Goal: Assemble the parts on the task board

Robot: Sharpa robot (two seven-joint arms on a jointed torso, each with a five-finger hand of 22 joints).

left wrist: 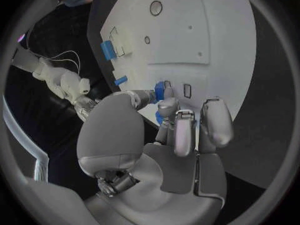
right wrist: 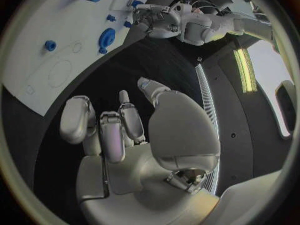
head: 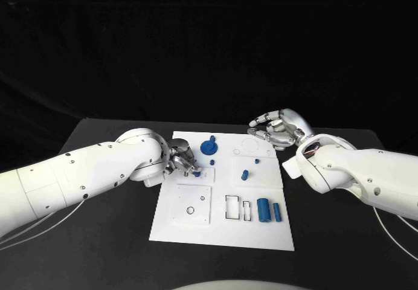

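Left hand (head: 181,158) over left side of task board (head: 222,232), fingers pinching small blue part (left wrist: 161,90), apparently to seat it in slot there. Right hand (head: 279,128) parked beyond board's far right corner, fingers curled, holding nothing; keeps workspace clear. Blue gear (head: 208,147) lying flat beside left hand.

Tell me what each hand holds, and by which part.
The left hand pinches a small blue part; which part of it cannot be told. The right hand holds nothing.
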